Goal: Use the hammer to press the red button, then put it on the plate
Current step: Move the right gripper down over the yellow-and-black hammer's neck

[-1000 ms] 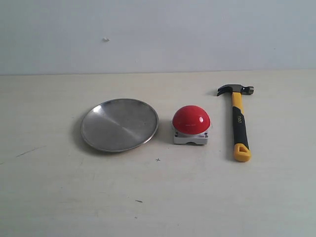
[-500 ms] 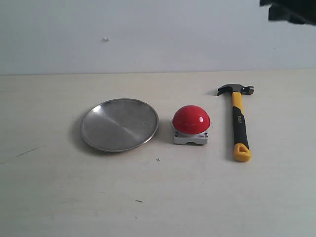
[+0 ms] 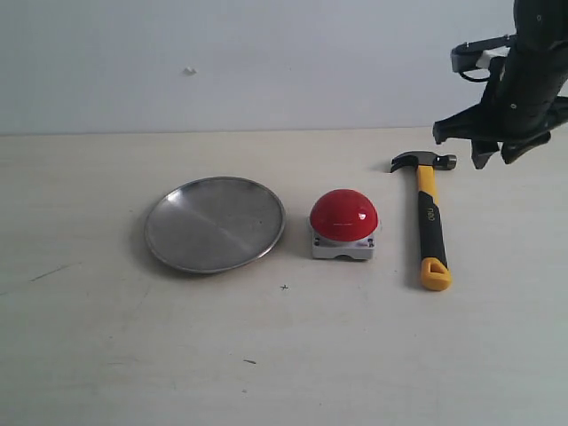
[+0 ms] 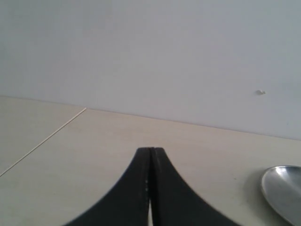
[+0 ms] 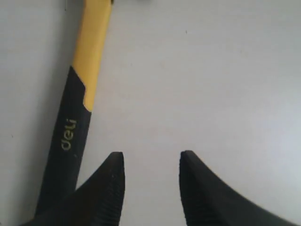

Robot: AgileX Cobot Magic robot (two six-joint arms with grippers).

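Table (image 3: pixel 266 355): plate (image 3: pixel 216 224) bare | hammer (image 3: pixel 429 222) outside it | left claw (image 4: pixel 150 150) closed | right claw (image 5: pixel 152 160) parted, unladen

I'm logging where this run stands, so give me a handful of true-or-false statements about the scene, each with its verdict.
1. The hammer lies flat on the table, held by nothing. True.
2. The right gripper is clamped on the hammer's handle. False: its jaws stand open, and the handle lies beside them, not between them.
3. The red button sits between the plate and the hammer. True.
4. The hammer rests on the plate. False: the plate holds nothing, and the hammer lies on the far side of the button from it.
5. The left gripper is open. False: its jaws are pressed together with nothing between them.
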